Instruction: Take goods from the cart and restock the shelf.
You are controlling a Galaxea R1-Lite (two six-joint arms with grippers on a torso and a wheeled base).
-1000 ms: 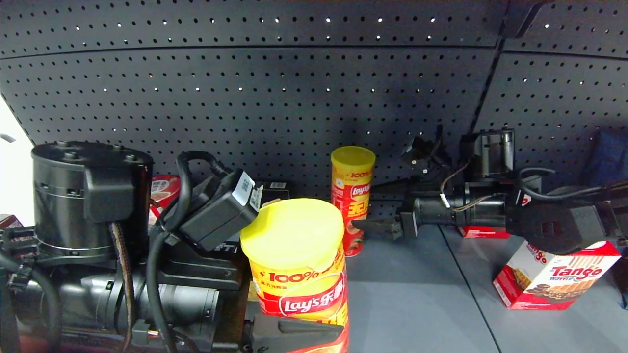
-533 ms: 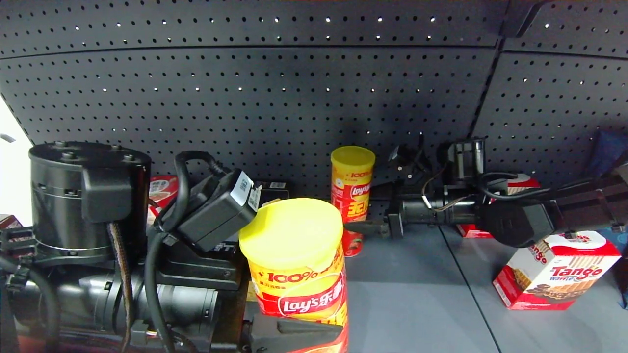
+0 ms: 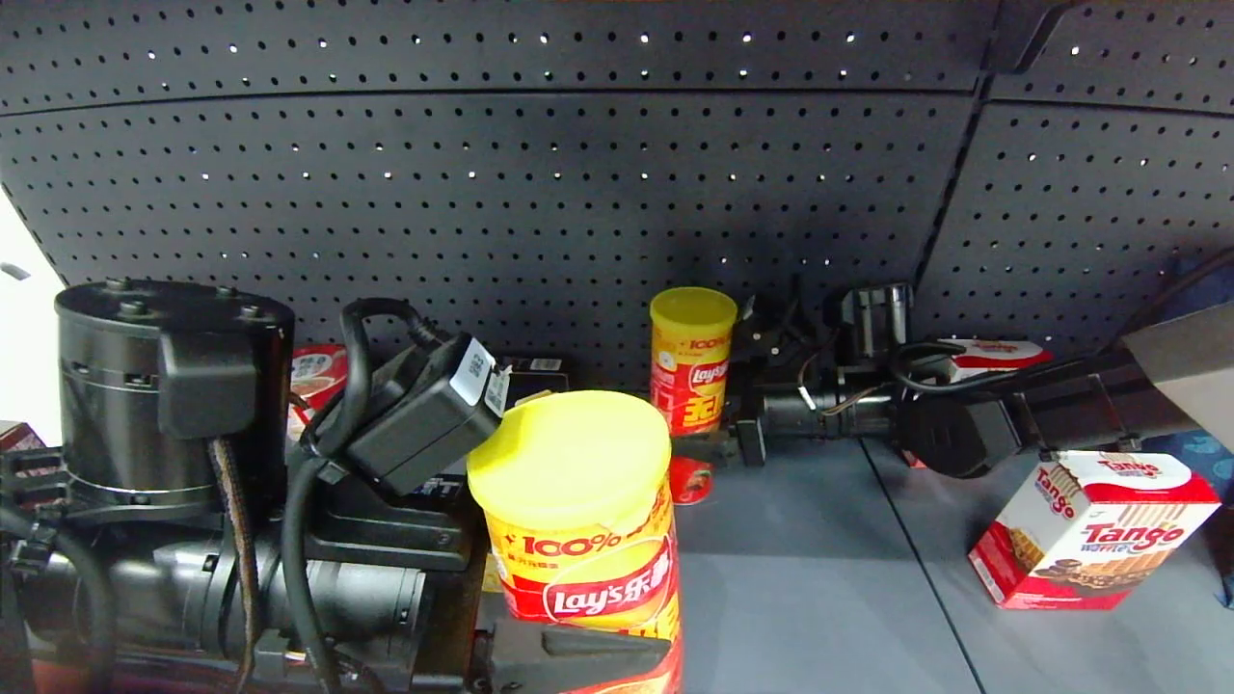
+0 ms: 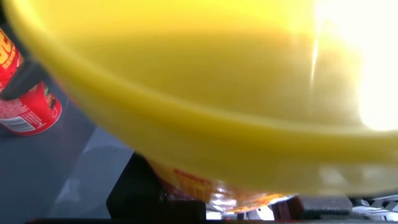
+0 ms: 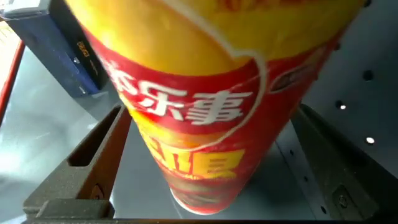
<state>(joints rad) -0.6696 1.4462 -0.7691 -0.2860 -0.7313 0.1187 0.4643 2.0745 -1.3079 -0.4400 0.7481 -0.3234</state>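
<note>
Head view: L gripper (image 3: pixel 578 660) sat low at the near left, fingers clamped on the held can (image 3: pixel 578 520), a yellow-lidded red/yellow chip tube, upright, over the front of the shelf (image 3: pixel 819 598). One dark finger (image 3: pixel 569 648) lay across the tube's lower front. R arm was roughly level, extending from the right, w/ R gripper (image 3: pixel 713 451) at the lower part of the shelf can (image 3: pixel 692 361). That was a second tube of the same kind, upright at the back, just in front of the pegboard (image 3: pixel 482 193). Wafer box (image 3: pixel 1094 540) stood on the shelf's right part, well apart from both tubes. A flatter red/white box (image 3: pixel 993 355) lay behind the R arm, near the pegboard. A red-topped pack (image 3: pixel 323 371) showed behind the L arm.

L wrist view: held can (image 4: pixel 199 93) was v. close to the lens, mostly its yellow lid, w/ a strip of red/yellow wall beneath and dark gripper parts under that. Shelf can (image 4: pixel 28 115) showed its red lower end farther off on the grey shelf.

R wrist view: shelf can (image 5: pixel 205 93) stood btwn the R gripper's fingers (image 5: pixel 93 168), which were apart, one each side of the tube. Couldn't tell whether the pads touched it. A dark blue box (image 5: pixel 68 56) stood past the tube on the shelf.
</note>
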